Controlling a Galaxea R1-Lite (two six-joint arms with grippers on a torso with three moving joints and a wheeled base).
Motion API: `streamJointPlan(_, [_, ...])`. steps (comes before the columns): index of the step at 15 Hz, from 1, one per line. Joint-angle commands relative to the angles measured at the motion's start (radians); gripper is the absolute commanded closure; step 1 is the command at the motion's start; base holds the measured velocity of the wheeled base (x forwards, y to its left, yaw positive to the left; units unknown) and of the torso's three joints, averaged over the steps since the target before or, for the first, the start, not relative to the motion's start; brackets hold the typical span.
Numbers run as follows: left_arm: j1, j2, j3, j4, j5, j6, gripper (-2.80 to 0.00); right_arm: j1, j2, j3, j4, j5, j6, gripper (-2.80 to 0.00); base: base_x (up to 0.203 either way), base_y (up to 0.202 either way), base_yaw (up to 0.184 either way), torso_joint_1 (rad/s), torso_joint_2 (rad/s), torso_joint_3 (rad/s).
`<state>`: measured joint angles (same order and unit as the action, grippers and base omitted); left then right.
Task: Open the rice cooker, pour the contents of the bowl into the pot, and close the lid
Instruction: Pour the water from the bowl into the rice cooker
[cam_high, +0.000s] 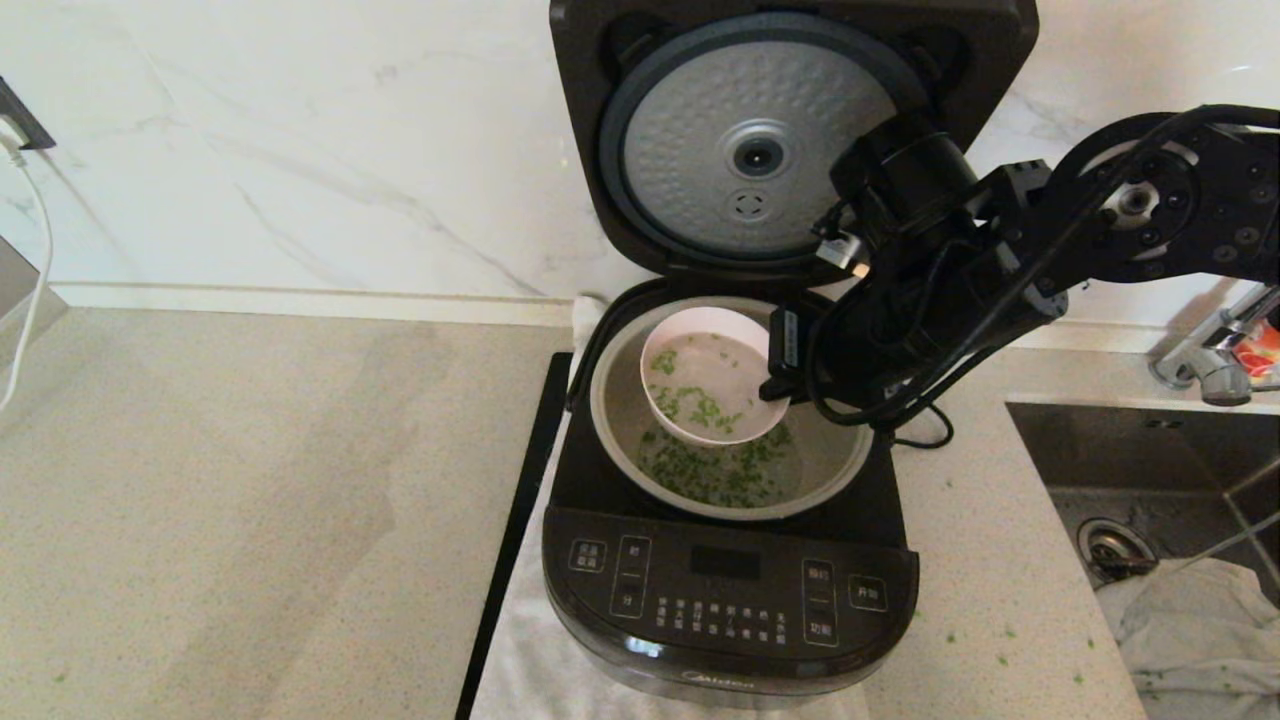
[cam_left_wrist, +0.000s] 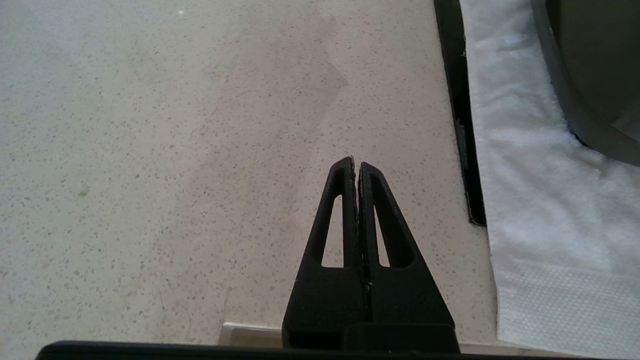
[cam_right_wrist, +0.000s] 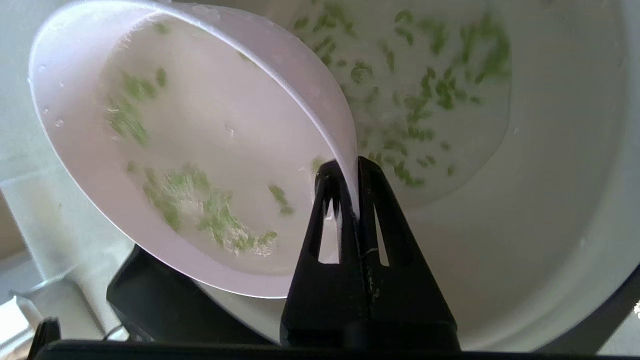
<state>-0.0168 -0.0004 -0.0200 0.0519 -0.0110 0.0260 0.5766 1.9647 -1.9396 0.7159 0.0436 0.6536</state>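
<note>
The black rice cooker (cam_high: 728, 590) stands with its lid (cam_high: 760, 140) raised, dimpled silver disc facing me. Inside, the grey pot (cam_high: 835, 470) holds green bits in clear liquid (cam_high: 715, 475). My right gripper (cam_right_wrist: 350, 167) is shut on the rim of the pale pink bowl (cam_high: 705, 385), which hangs tilted over the pot; some green bits (cam_right_wrist: 215, 220) still cling to its whitish inside. In the head view the right gripper (cam_high: 785, 375) reaches in from the right. My left gripper (cam_left_wrist: 356, 165) is shut on nothing above the bare counter, left of the cooker.
A white cloth (cam_high: 530, 660) lies under the cooker, with a black strip (cam_high: 515, 540) along its left edge. A steel sink (cam_high: 1150, 500) with a tap (cam_high: 1215, 360) and a white rag (cam_high: 1200, 620) sits at the right. Marble wall behind; a white cable (cam_high: 30, 270) at far left.
</note>
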Motion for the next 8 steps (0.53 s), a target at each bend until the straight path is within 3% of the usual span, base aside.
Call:
streamJointPlan(1, [0.000,-0.001,0.000,0.000,-0.001,0.000,0.00,0.000,0.008,0.001,-0.014,-0.071,0.003,0.00,0.000,0.000,0.000,0.000,0.00,0.000])
streamJointPlan(8, [0.000,-0.001,0.000,0.000,0.000,0.000,0.00,0.049,-0.022,0.011,-0.113,-0.399,-0.020,0.00,0.000,0.000,0.000,0.000,0.00,0.000])
